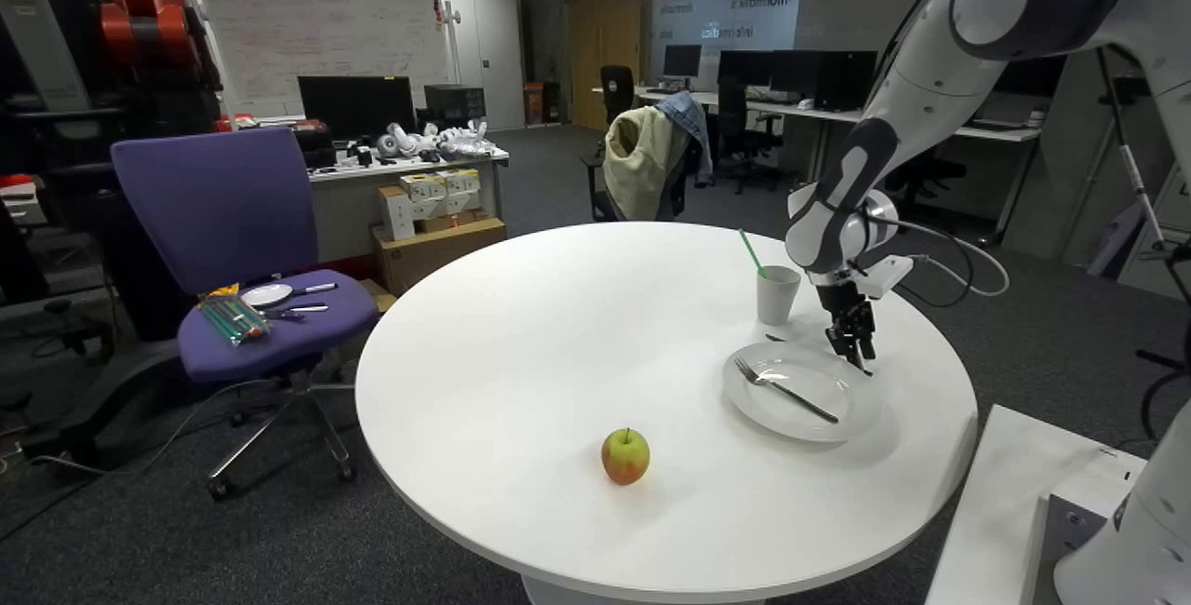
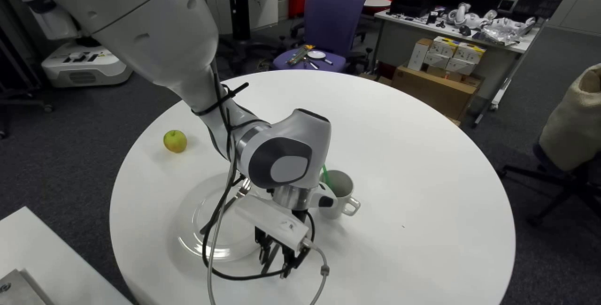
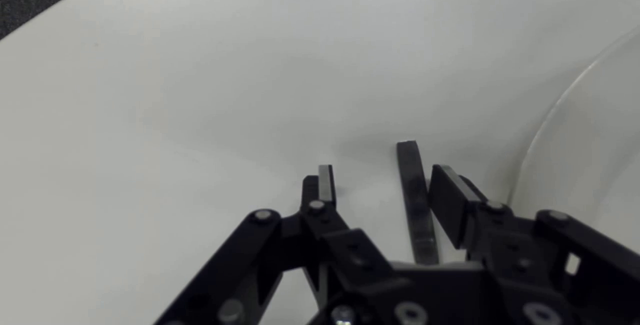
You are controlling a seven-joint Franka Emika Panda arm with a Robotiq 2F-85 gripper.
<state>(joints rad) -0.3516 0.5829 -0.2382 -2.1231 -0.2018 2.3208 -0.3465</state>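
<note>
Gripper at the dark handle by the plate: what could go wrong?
The dark handle lies off-centre between the jaws of the open gripper, so closing may shove or twist it. One finger stands between it and the plate, so sideways drift could nudge the plate and the fork on it. The mug with the green straw is nearby; swinging that way might tip it.
</note>
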